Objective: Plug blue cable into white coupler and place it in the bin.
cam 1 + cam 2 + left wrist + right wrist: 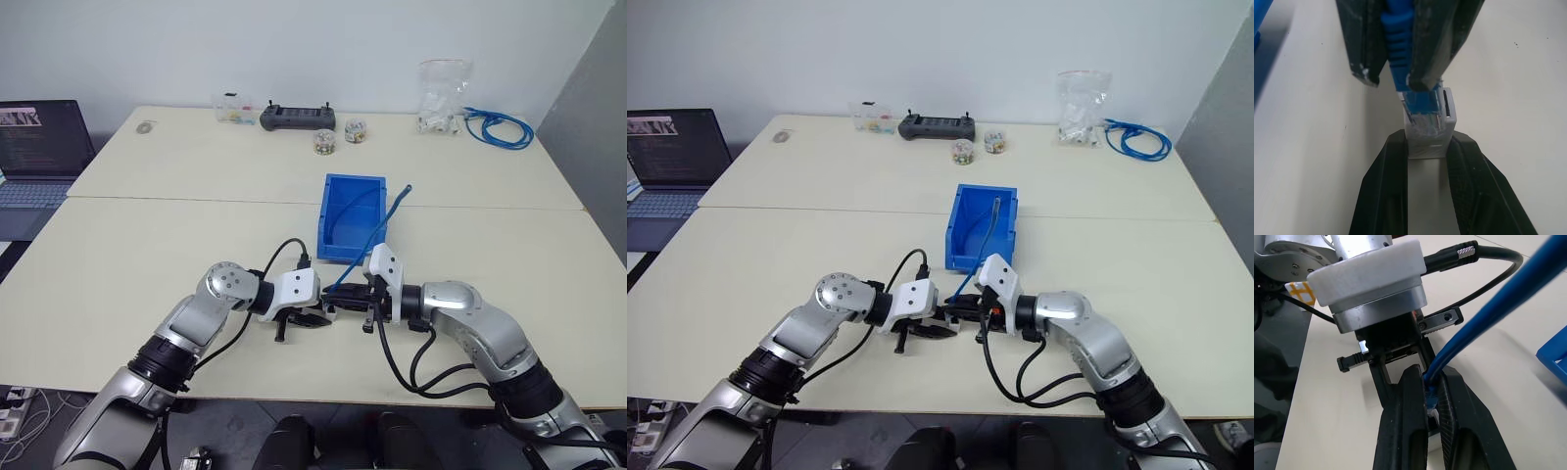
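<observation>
My two grippers meet tip to tip low over the table, just in front of the bin (355,179). The left gripper (1428,137) is shut on the white coupler (1447,122), with the coupler's open end facing the right gripper. The right gripper (1430,374) is shut on the blue cable (387,220) just behind its clear plug (1422,105). The plug sits at the mouth of the coupler and looks partly inside it. From the grip, the cable rises back over the bright blue bin, and its far end sticks up above the bin's right side.
A laptop (39,147) sits at the far left. Along the back edge are a black controller (297,117), small jars (338,137), a clear bag of white parts (443,98) and a coiled blue cable bundle (500,127). The table's front edge is close below both grippers.
</observation>
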Controlling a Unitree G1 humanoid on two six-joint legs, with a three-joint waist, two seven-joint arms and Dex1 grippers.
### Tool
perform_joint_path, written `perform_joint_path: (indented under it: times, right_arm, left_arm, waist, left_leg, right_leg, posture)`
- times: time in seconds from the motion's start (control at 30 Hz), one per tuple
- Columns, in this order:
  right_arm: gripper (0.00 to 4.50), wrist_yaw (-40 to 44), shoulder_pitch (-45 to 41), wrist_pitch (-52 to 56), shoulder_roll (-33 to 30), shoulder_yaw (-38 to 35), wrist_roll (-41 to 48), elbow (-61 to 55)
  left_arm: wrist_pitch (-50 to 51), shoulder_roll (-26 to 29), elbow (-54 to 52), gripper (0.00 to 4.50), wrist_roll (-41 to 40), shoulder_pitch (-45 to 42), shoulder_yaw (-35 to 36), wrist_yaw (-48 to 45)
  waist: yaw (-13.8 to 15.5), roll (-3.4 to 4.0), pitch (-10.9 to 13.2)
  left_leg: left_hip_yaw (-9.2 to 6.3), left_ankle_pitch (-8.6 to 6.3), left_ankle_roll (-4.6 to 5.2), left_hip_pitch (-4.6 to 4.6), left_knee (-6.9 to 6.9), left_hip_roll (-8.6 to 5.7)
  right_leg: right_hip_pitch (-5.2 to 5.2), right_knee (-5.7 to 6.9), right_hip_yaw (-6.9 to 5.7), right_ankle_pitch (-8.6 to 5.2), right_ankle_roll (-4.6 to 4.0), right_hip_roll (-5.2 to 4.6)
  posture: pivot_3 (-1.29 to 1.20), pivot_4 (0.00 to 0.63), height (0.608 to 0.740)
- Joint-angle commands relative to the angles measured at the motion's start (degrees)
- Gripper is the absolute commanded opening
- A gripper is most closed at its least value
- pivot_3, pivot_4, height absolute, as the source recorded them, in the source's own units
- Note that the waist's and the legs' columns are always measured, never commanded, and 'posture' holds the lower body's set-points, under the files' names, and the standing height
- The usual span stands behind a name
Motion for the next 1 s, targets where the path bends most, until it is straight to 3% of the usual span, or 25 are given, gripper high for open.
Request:
perform_joint_path:
  times: [0.03, 0.67, 1.0]
  right_arm:
    - [0.03, 1.18, -0.18, -0.57, 0.27, -1.95, 0.83, -1.89]
    - [0.03, 4.97, 2.78, -9.47, -0.99, 0.23, -6.50, 4.07]
    - [0.02, 10.55, -1.36, -12.82, -0.78, 3.51, -9.49, 9.45]
  left_arm:
    - [0.45, -0.05, 2.00, 0.77, 2.75, 1.46, -1.44, 0.12]
    - [0.07, 0.54, 1.47, 0.77, 3.11, 2.82, -1.10, -0.01]
    - [-0.10, 0.35, 1.68, 0.77, 3.44, 2.52, -0.72, -0.38]
  waist:
    - [-0.03, 0.00, 0.00]
    - [-0.30, 0.05, -0.15]
    - [-0.52, 0.23, -0.44]
  left_leg:
    - [0.00, 0.00, 0.00, 0.01, 0.00, 0.00]
    - [0.01, 0.00, 0.00, 0.11, -0.01, 0.01]
    - [0.03, 0.00, 0.01, 0.22, -0.04, 0.03]
  right_leg:
    - [0.00, 0.00, 0.00, 0.00, 0.00, 0.00]
    - [0.07, 0.02, 0.01, -0.01, 0.02, 0.02]
    - [0.14, 0.03, 0.04, -0.02, 0.03, 0.04]
  posture:
    - [0.00, 0.150, 0.740]
    - [0.00, 0.150, 0.740]
    - [0.00, 0.150, 0.740]
